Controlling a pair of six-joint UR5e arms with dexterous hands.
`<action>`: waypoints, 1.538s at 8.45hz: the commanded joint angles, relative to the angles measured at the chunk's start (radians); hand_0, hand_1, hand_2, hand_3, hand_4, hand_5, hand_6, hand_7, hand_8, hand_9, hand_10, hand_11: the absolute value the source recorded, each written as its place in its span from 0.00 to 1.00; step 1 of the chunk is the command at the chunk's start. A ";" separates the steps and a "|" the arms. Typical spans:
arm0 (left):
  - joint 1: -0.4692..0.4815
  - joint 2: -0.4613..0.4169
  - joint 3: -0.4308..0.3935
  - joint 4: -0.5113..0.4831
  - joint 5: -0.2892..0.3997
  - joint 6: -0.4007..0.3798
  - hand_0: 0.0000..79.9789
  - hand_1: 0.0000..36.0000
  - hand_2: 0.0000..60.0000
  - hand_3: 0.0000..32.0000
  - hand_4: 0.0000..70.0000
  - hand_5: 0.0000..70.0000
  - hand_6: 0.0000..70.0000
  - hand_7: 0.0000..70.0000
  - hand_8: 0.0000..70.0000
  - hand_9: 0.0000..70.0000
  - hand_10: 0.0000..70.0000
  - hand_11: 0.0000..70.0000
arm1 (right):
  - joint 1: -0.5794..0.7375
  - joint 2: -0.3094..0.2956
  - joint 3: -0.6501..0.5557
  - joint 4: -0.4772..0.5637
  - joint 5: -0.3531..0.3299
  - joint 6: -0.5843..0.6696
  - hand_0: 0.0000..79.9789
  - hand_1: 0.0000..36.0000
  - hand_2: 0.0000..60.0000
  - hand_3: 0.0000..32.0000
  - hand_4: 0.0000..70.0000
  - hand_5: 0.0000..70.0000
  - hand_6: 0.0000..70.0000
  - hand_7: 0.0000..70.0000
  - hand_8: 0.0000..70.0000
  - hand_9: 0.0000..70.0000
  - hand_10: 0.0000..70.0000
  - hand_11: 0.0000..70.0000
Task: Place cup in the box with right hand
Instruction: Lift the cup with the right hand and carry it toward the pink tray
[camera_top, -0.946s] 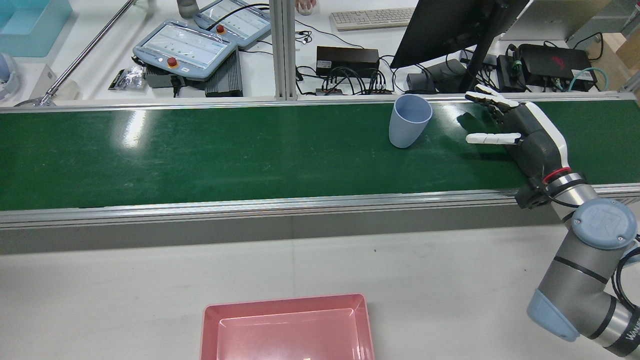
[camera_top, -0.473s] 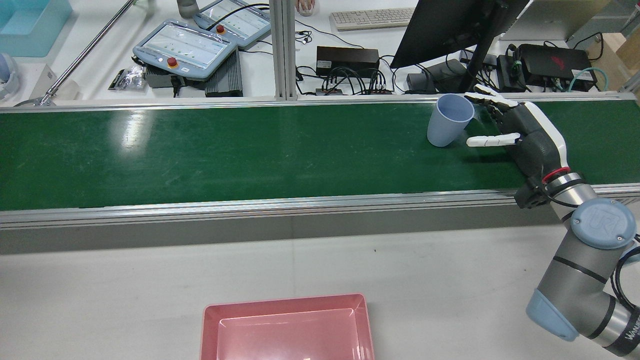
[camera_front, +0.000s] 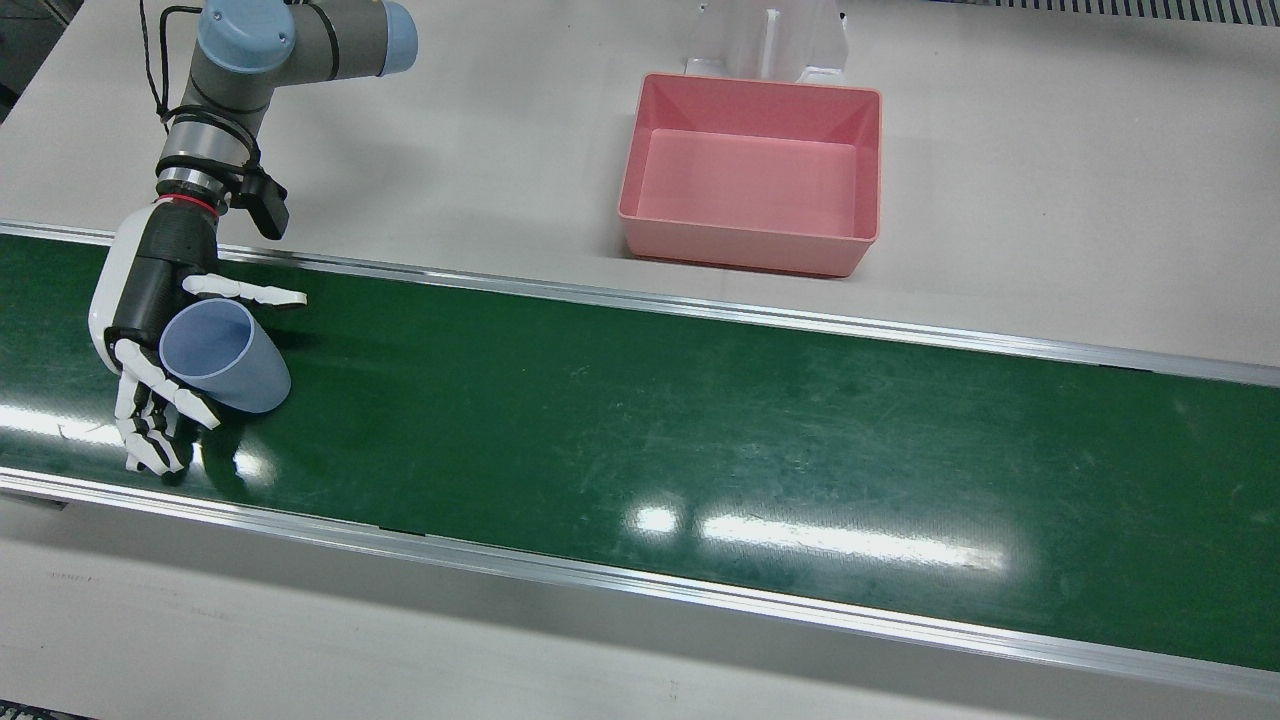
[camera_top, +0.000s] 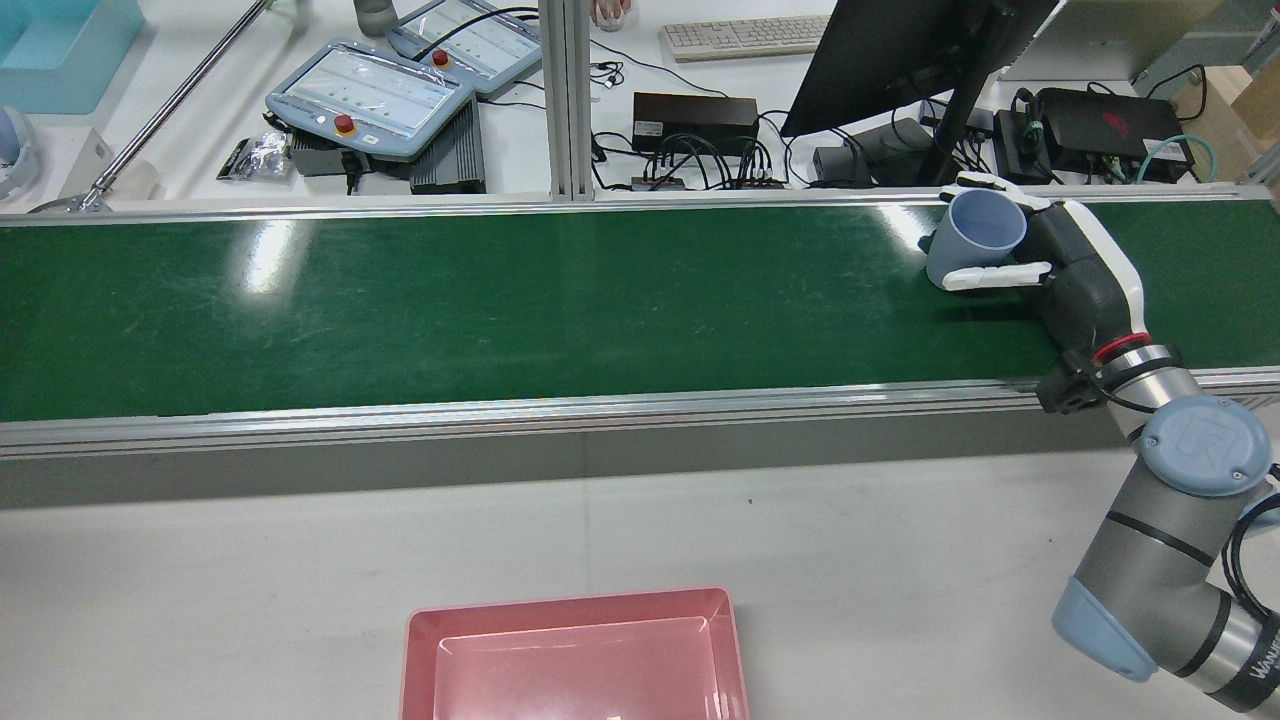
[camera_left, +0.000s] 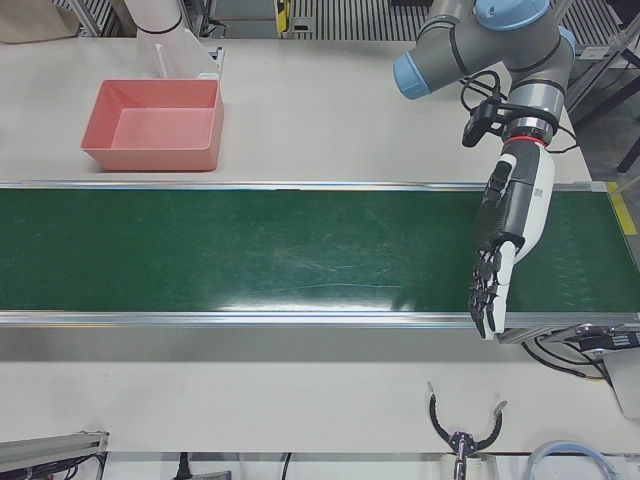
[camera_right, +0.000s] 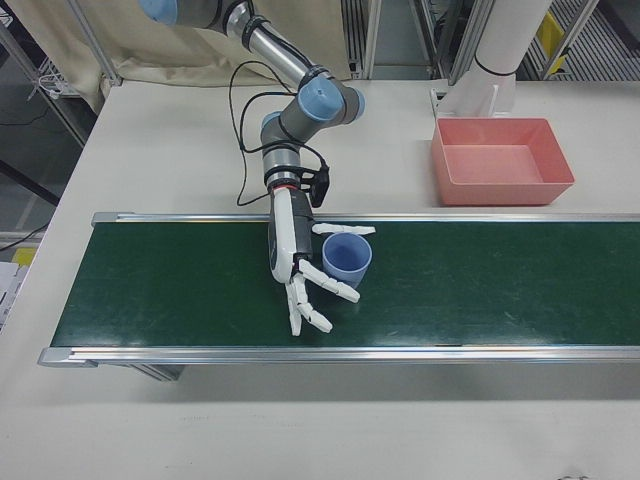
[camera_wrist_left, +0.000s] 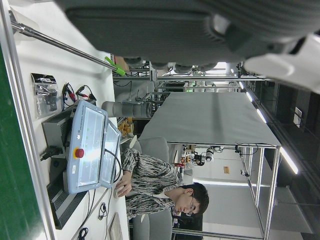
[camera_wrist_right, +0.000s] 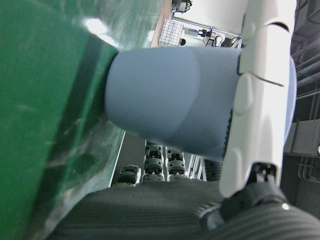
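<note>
A light blue cup (camera_front: 225, 355) stands on the green conveyor belt (camera_front: 700, 420). It sits in the span of my right hand (camera_front: 150, 290), with the thumb on its near side and the outstretched fingers (camera_front: 150, 430) on its far side. The hand is closing around the cup. In the right hand view the thumb (camera_wrist_right: 255, 100) lies across the cup (camera_wrist_right: 165, 100). The cup (camera_top: 975, 235) and right hand (camera_top: 1085, 275) also show in the rear view, and the cup (camera_right: 345, 258) in the right-front view. The pink box (camera_front: 750, 85) stands empty on the white table. My left hand (camera_left: 510, 225) hovers open over the belt's other end.
The belt has raised aluminium rails (camera_front: 700, 310) between it and the box. A monitor stand, cables and teach pendants (camera_top: 370, 95) lie beyond the belt's far rail. A white pedestal (camera_right: 490, 60) stands behind the box.
The cup has travelled along the belt to the right in the rear view and now sits between my right hand's thumb and fingers. The hand has barely moved.
</note>
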 joint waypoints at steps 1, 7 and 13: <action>0.000 0.000 0.000 0.001 0.000 0.000 0.00 0.00 0.00 0.00 0.00 0.00 0.00 0.00 0.00 0.00 0.00 0.00 | 0.014 0.008 0.046 -0.158 0.051 0.014 0.73 0.78 0.78 0.00 0.78 0.17 0.36 1.00 0.56 0.92 0.38 0.57; 0.000 0.000 0.000 -0.002 0.000 0.000 0.00 0.00 0.00 0.00 0.00 0.00 0.00 0.00 0.00 0.00 0.00 0.00 | -0.044 -0.029 0.472 -0.172 0.043 -0.148 0.70 0.90 1.00 0.00 0.94 0.27 0.60 1.00 1.00 1.00 0.84 1.00; 0.000 0.000 0.000 0.001 0.000 0.000 0.00 0.00 0.00 0.00 0.00 0.00 0.00 0.00 0.00 0.00 0.00 0.00 | -0.733 0.134 0.559 -0.042 0.278 -0.717 0.70 0.68 0.90 0.00 0.93 0.25 0.57 1.00 0.99 1.00 0.84 1.00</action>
